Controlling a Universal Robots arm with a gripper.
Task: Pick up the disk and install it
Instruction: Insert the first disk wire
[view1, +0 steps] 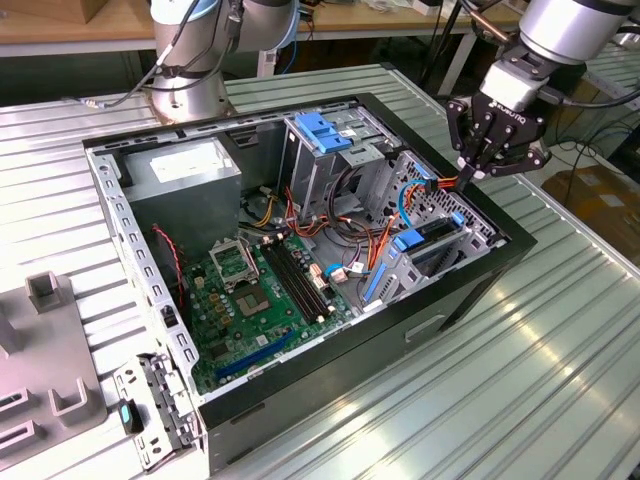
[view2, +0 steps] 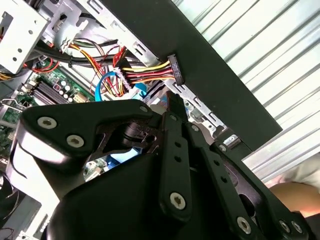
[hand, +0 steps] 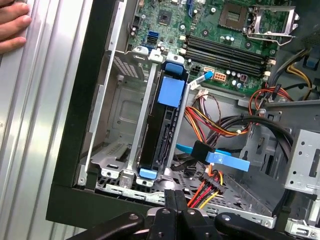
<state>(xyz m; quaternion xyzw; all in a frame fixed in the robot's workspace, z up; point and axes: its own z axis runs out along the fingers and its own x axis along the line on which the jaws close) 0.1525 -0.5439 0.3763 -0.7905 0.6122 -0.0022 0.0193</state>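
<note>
Inside case (view1: 480, 280): 1 disk (hand: 162, 127) slotted; gripper (view1: 478, 165) above.

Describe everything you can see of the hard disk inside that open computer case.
The disk sits on edge in a metal bay at the corner of the open computer case, already slotted between grey rails. In the first wrist view it looks slim and dark, with blue plastic pieces at both ends and a blue tab on top. In the exterior view its blue clips show below the gripper, which hovers above, apart from it. Coloured cables run beside it.
</note>
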